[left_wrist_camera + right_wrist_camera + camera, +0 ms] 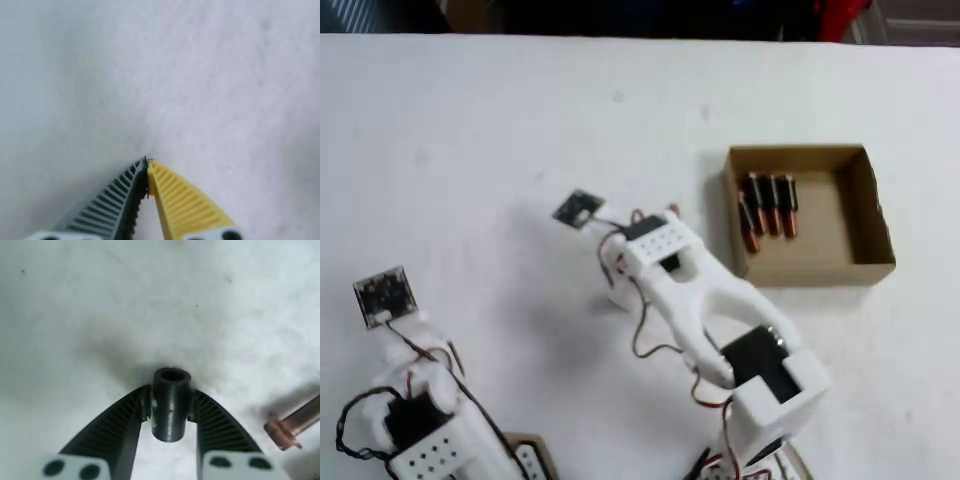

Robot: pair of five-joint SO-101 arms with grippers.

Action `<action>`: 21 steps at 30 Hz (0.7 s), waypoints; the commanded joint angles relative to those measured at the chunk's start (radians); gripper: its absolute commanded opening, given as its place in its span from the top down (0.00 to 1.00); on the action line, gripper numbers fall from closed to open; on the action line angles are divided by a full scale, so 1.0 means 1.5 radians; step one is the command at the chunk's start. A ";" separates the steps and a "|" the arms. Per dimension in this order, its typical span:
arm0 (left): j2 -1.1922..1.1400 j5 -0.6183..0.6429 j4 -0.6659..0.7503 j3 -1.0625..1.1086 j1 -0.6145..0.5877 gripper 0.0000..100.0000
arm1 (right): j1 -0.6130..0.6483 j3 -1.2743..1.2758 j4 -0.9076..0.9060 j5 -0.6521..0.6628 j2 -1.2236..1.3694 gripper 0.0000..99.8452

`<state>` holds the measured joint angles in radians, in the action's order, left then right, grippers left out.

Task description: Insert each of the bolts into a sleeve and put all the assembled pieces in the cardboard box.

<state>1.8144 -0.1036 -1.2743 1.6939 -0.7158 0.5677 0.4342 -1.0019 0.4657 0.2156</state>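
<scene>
My right gripper [171, 412] is shut on a short black sleeve [171, 402], which it holds upright just above the white table with the open bore facing up. A copper bolt [292, 423] lies on the table close beside that gripper, apart from it. My left gripper [147, 165] is shut with nothing in it, its grey and yellow fingertips touching over bare table. In the high view the right arm [700, 300] stands mid-table to the left of the cardboard box [875, 235]. The box holds several assembled black-and-copper pieces [768, 208] side by side.
The left arm [420, 430] sits at the front left corner. A tan object [535, 455] shows at the front edge beside it. Loose cables [645, 335] hang off the right arm. White table stretches across the back and left.
</scene>
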 commanded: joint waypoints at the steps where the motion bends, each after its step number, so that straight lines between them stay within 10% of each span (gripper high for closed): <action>1: 0.004 0.001 -0.008 0.000 -0.003 0.98 | 0.002 -0.016 0.001 -0.001 0.012 0.82; 9: 0.004 0.001 -0.008 0.000 -0.003 0.98 | 0.002 -0.016 0.001 0.001 0.012 0.74; 21: 0.004 0.001 -0.008 0.000 -0.003 0.98 | -0.003 -0.016 0.003 -0.004 0.014 0.98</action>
<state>1.8144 -0.1036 -1.2743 1.6939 -0.7158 0.5646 0.4112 -0.9912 0.4641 0.2263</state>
